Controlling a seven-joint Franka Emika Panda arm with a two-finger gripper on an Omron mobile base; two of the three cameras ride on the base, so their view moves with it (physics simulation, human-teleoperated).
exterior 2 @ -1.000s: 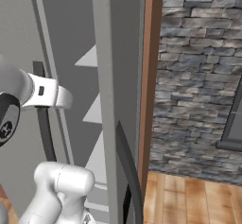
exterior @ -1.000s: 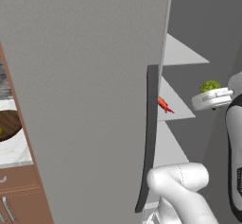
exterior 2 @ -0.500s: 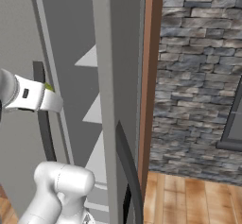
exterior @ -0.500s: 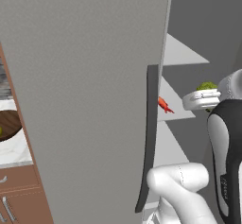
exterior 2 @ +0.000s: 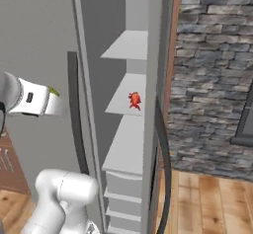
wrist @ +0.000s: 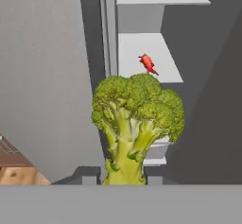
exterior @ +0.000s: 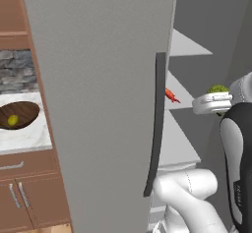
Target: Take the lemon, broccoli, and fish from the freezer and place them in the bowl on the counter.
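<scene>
My gripper is shut on the broccoli, stalk between the fingertips and green crown pointing away. The left base view has the broccoli riding on my gripper in front of the open freezer's white shelves. A green tip of broccoli peeks past my hand in the right base view. The red-orange fish lies on a middle shelf, beyond the broccoli; it is also in sight as fish and fish. The lemon rests in the wooden bowl on the marble counter, far left.
The open grey freezer door with its long dark handle stands between my hand and the counter. A second grey door with a dark handle hangs right of the shelves, beside a stone wall. Wood drawers sit under the counter.
The whole picture has shifted, so the base has moved; the shelves and fish now face the right base view and more of the bowl shows. The gripper still holds the broccoli.
</scene>
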